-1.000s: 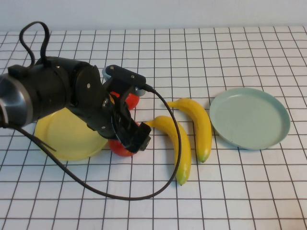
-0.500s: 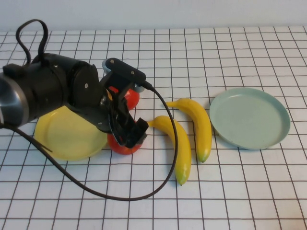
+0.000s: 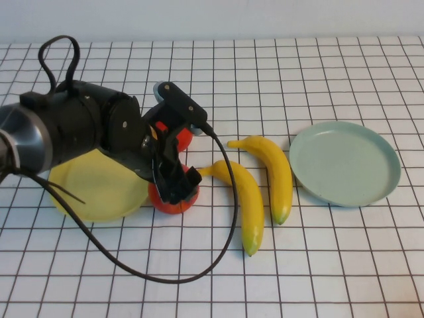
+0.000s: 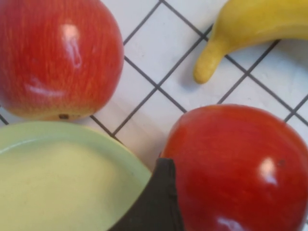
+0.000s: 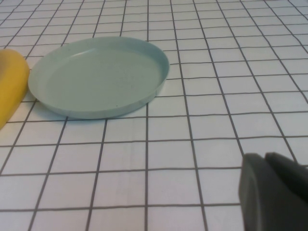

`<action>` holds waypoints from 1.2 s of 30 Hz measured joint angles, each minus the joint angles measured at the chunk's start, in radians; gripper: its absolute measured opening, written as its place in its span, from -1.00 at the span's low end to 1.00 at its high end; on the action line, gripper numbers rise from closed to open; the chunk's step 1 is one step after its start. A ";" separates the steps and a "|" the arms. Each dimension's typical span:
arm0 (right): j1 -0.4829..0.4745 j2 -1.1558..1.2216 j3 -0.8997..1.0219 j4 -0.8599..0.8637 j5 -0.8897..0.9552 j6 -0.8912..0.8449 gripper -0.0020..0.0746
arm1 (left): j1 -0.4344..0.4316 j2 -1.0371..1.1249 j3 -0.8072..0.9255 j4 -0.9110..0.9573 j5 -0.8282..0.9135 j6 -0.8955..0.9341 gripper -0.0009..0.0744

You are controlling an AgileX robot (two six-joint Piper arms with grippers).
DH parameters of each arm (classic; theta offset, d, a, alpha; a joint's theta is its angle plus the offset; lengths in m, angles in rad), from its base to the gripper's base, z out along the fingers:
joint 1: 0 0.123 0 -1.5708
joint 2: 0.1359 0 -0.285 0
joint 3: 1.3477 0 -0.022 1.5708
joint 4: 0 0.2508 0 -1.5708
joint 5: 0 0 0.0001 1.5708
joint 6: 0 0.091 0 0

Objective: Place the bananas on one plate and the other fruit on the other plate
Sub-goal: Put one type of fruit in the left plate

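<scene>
Over the last second the left hand [image 3: 177, 189] has been shifted slightly sideways, fully spread, around the near apple [image 3: 173, 199], which lies at the yellow plate's [image 3: 93, 189] 3 o'clock edge; nothing is gripped yet. A closing grasp seems due next. The far apple [image 3: 180, 137] sits at 12 o'clock of the near apple. Both bananas [image 3: 255, 189] lie on the tabletop [image 3: 318, 265], the blue-green plate [image 3: 344, 162] at their 3 o'clock. The right hand [image 5: 276, 192] is parked, closed and empty.

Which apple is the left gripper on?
The near apple, next to the yellow plate and the inner banana's tip. The open left gripper straddles it; the far apple sits clear behind the wrist. Right gripper is parked, shut.
</scene>
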 joint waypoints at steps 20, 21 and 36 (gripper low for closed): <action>0.000 0.000 0.000 0.000 0.000 0.000 -0.99 | 0.012 0.050 0.000 -0.030 -0.042 0.012 0.50; 0.000 0.000 0.000 0.000 0.000 0.000 -0.99 | 0.012 0.039 0.001 -0.030 -0.042 0.013 0.50; 0.000 0.000 0.000 0.000 0.000 0.000 -0.99 | 0.225 -0.201 0.009 0.022 0.071 -0.096 0.49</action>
